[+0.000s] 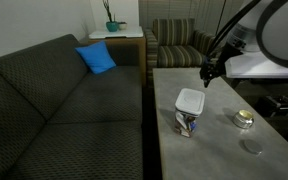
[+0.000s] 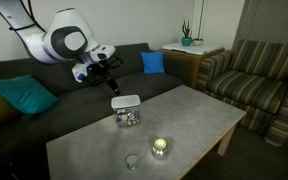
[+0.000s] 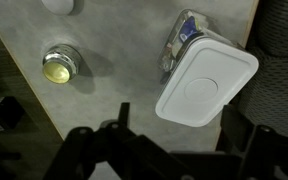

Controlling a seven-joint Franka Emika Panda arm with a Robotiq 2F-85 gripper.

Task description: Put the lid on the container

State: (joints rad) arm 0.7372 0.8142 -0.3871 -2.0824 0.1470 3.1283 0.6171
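A grey table [image 1: 219, 150] with a mottled top stands in the middle of the room. On the table, toward one long edge, sits a small round metallic tin [image 3: 60, 66] with something yellowish inside. A small grey disc [image 1: 252, 146] lies on the table near the tin, not touching it. Along the opposite long side of the table runs a dark grey sofa [image 1: 54, 105]. It carries a blue cushion [image 1: 97, 58] past one end of the table and a teal cushion [image 2: 24, 96] past the other end. Beyond the table's short end on the blue cushion's side stands a striped armchair [image 2: 259, 85]. Off the table's corner there is a wooden side table [image 2: 189, 55] with a potted plant [image 1: 112, 22] on it
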